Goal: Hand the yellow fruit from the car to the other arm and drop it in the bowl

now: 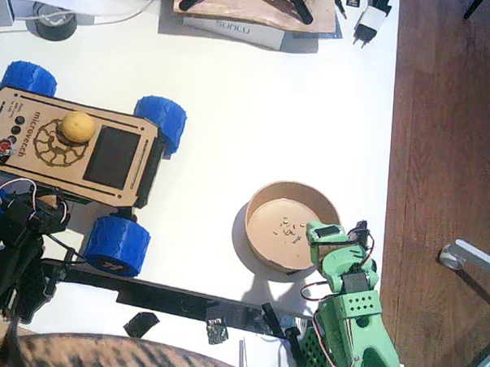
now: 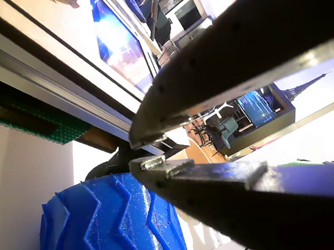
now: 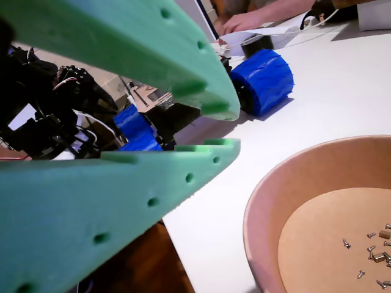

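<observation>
**Lemon still aboard the rover as both arms wait low**

Your yellow fruit (image 1: 77,127) sits untouched on top of the car (image 1: 108,157), resting in the cut-out wheel emblem beside the black panel; that recess is probably what keeps it from rolling off the flat plywood deck. The car stands at the left of the white table (image 1: 256,111), well apart from the bowl (image 1: 264,202), which holds only a scatter of small bits.

Your left gripper (image 2: 139,154), the black one, lies low beside a blue wheel (image 2: 106,228), below deck level, its jaws narrowed to a thin slit with nothing between them. From there you will need to rise and reach across the deck before any pick. Your right gripper (image 3: 223,129), the green one, hovers at the near rim of the bowl with a narrow gap and empty jaws, plausibly parked there to receive the hand-over.

In the fixed view the black arm (image 1: 14,255) is mostly dark clutter and its fingertips cannot be picked out. Neither wrist view shows the fruit. A person's hand (image 3: 244,21) appears at the far table edge, cut off by the frame.
</observation>
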`<state>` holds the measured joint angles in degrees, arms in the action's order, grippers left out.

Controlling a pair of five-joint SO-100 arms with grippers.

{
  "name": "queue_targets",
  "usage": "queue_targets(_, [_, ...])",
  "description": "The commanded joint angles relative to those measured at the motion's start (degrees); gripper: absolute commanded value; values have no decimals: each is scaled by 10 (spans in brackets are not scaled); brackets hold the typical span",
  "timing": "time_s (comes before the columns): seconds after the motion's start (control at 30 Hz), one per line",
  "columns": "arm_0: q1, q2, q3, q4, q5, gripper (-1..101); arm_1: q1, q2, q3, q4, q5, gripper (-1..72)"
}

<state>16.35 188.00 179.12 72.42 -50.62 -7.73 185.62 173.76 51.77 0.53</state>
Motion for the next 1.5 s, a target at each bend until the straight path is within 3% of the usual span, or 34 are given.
queue_targets(0.0, [-2,-31,18,-47,-5,1,1,5,-4,4,-9,2])
queue_targets(0.4, [-1,-66,-172,-11,-1,0,-1,5,-4,3,-6,2])
queue_targets(0.83, [-6,-278,-368,-4,7,0,-1,5,-4,4,-8,2])
queue_targets(1.2, [-266,-312,-461,47,162,0,-1,5,-4,4,-9,2])
queue_targets(1.47, [-305,-400,-489,12,234,0,-1,5,-4,4,-10,2])
